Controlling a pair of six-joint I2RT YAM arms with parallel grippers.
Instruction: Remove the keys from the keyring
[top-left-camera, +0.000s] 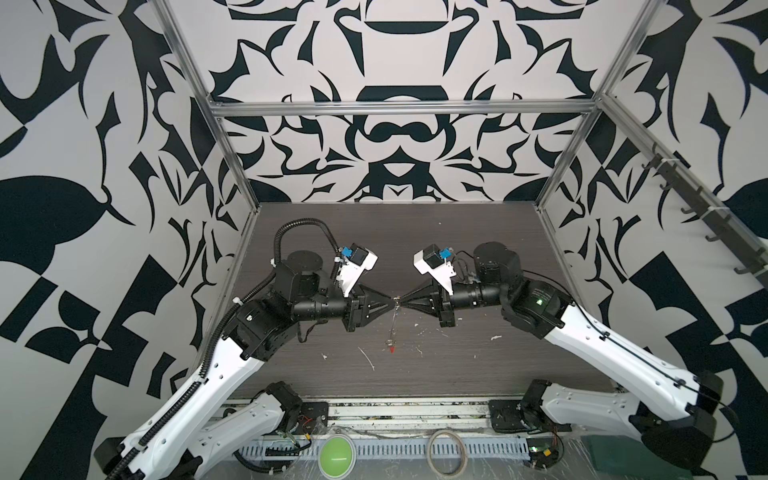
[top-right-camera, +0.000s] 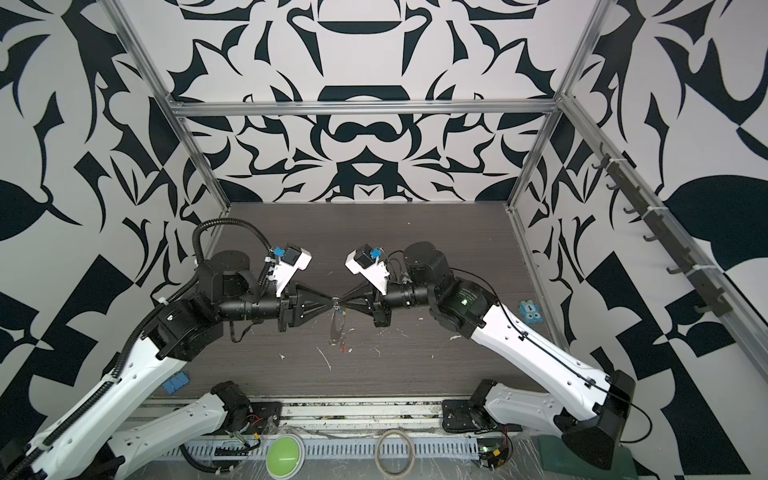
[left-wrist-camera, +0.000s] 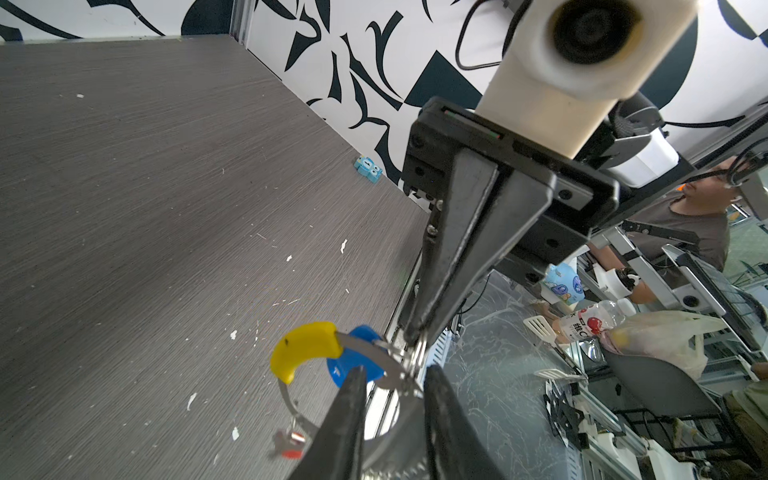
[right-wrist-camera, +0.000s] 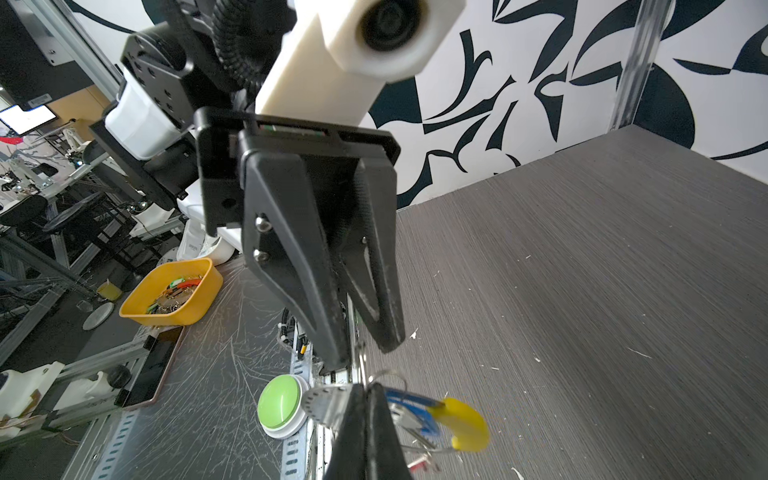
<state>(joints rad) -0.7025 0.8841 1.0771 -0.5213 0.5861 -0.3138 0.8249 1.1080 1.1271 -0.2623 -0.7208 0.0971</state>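
grey woodgrain table (top-left-camera: 332, 232), patterned walls (top-left-camera: 395, 145); right tool (right-wrist-camera: 368, 392) clenches keyring (left-wrist-camera: 307, 347), left tool (left-wrist-camera: 395, 372) gapes alongside.

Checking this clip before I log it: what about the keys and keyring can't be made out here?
Key count: in both top views the keyring hangs edge-on and too small.
Blue tag: left wrist view, partly behind a finger of the left hand; label unseen.
Red tag: right wrist view, blurred near the bottom edge.
Grip spot of the right hand on the keyring: right wrist view, covered by its own fingers.
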